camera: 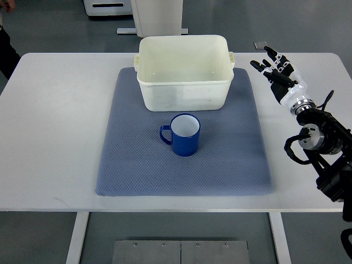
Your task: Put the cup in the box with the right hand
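Observation:
A blue cup [184,135] with a white inside stands upright on the blue-grey mat [132,165], its handle pointing left. Just behind it sits the cream plastic box [183,91], with nothing visible inside. My right hand [276,69] hovers over the table to the right of the box, well away from the cup, its black fingers spread and holding nothing. Its arm [322,137] comes in from the right edge.
The mat lies on a white table [49,126]. A small grey object [260,45] rests at the table's back edge near my right hand. A person's dark sleeve [6,52] shows at the far left. White equipment [157,16] stands behind the table.

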Controlling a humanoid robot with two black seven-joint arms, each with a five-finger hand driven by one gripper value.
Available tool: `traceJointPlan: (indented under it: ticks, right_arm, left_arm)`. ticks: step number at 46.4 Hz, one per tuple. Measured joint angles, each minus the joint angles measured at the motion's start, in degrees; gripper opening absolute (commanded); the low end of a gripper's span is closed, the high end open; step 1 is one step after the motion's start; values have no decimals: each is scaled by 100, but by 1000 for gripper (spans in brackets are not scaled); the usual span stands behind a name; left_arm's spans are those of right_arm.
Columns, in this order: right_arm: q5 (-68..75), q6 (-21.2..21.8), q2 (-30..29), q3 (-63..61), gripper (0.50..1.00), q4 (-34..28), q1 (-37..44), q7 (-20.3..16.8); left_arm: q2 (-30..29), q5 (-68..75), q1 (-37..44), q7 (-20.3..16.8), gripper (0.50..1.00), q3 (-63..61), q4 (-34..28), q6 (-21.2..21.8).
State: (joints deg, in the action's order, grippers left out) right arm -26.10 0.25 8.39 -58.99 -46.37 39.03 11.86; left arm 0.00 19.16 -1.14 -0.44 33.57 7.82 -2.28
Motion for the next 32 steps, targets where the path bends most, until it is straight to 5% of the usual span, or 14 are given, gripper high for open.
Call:
traceJointPlan:
  ticks: [32]
  right_arm:
    - [0, 3, -12, -8, 1000, -5, 52, 1]
  left_arm:
    - [0, 0, 0, 0, 1000, 0, 0, 0]
